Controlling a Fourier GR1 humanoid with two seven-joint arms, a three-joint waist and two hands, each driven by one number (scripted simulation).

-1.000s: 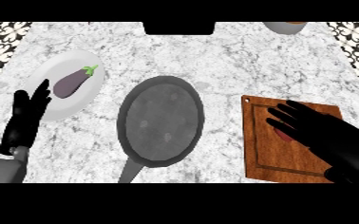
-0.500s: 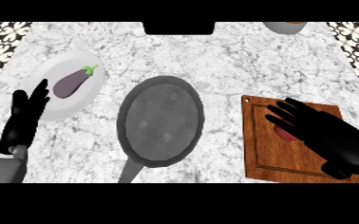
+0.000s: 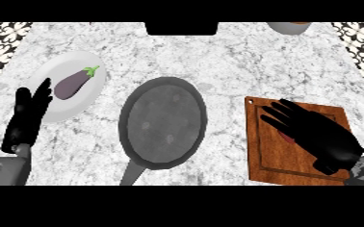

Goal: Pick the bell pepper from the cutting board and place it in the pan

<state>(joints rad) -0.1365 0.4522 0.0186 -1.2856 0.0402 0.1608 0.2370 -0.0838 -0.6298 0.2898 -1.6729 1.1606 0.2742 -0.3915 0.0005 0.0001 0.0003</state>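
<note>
The wooden cutting board [image 3: 274,167] lies at the right. My right hand [image 3: 320,137] is spread over it, fingers extended toward the far left. It covers the bell pepper [image 3: 286,135], of which only a red sliver shows under the fingers. Whether the fingers touch the pepper I cannot tell. The dark grey pan [image 3: 162,122] sits in the middle of the counter, handle pointing toward me, with nothing in it. My left hand [image 3: 27,120] rests open at the left edge, fingers up.
A white plate [image 3: 50,113] with a purple eggplant [image 3: 74,84] sits at the left, just beyond my left hand. A grey bowl [image 3: 288,27] shows at the far right edge and a black object [image 3: 181,28] at the far centre. Marble counter separates pan and board.
My right hand has shifted slightly over the pepper, so less red shows than before. The left hand, pan and plate have not moved.
</note>
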